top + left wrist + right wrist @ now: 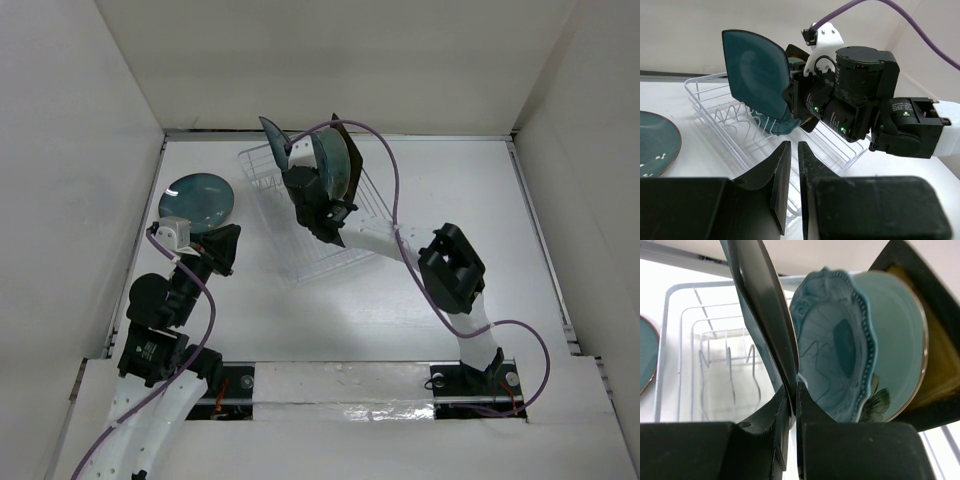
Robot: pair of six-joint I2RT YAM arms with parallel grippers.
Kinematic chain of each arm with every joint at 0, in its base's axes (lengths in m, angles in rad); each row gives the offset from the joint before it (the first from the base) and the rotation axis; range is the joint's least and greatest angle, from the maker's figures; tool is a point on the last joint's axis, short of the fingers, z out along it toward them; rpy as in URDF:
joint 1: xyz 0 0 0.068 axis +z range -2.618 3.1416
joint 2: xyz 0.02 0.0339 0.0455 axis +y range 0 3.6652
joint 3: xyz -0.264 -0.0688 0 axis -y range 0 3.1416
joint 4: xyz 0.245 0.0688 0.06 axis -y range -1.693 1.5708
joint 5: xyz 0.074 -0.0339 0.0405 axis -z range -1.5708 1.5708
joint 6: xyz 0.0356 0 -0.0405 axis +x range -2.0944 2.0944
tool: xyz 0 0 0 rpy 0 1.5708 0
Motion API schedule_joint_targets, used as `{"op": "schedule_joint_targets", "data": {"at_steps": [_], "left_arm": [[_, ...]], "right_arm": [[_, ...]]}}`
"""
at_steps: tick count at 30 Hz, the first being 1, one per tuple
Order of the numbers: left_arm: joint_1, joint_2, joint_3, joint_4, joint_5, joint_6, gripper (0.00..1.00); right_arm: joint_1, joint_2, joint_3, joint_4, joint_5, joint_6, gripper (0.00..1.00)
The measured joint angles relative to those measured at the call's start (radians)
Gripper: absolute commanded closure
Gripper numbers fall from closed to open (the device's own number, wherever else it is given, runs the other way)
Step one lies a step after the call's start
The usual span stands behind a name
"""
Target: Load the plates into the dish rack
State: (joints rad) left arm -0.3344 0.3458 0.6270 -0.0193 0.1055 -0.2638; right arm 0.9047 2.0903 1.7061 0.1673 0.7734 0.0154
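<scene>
My right gripper [289, 163] is shut on the edge of a dark teal square plate [272, 133] and holds it upright above the dish rack [285, 250]. In the right wrist view the plate [762, 315] shows edge-on between my fingers, over the empty tines. A scalloped teal plate [832, 345], a pale green plate [895, 340] and a black-rimmed rectangular plate [935, 310] stand in the rack behind it. A round dark teal plate [197, 200] lies on the table left of the rack. My left gripper [232, 248] is shut and empty beside the rack.
White walls close in the table on the left, back and right. The right arm [450, 270] and its purple cable [395, 190] reach across the rack's right side. The left wrist view shows the rack's near corner [710, 107] just ahead of my fingers.
</scene>
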Motion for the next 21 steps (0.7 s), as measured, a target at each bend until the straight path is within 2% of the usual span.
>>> {"op": "schedule_joint_targets", "data": {"at_steps": [9,17,21], "left_arm": [[0.000,0.007,0.000,0.000,-0.001,-0.002,0.91],[0.008,0.041,0.000,0.000,-0.018,-0.017,0.93],[0.024,0.071,0.000,-0.001,-0.050,-0.035,0.94]], "right_arm": [[0.001,0.065,0.001,-0.073,-0.021,0.132,1.00],[0.009,0.072,-0.096,0.038,0.002,0.290,1.00],[0.018,0.057,-0.175,0.108,0.010,0.368,0.89]]}}
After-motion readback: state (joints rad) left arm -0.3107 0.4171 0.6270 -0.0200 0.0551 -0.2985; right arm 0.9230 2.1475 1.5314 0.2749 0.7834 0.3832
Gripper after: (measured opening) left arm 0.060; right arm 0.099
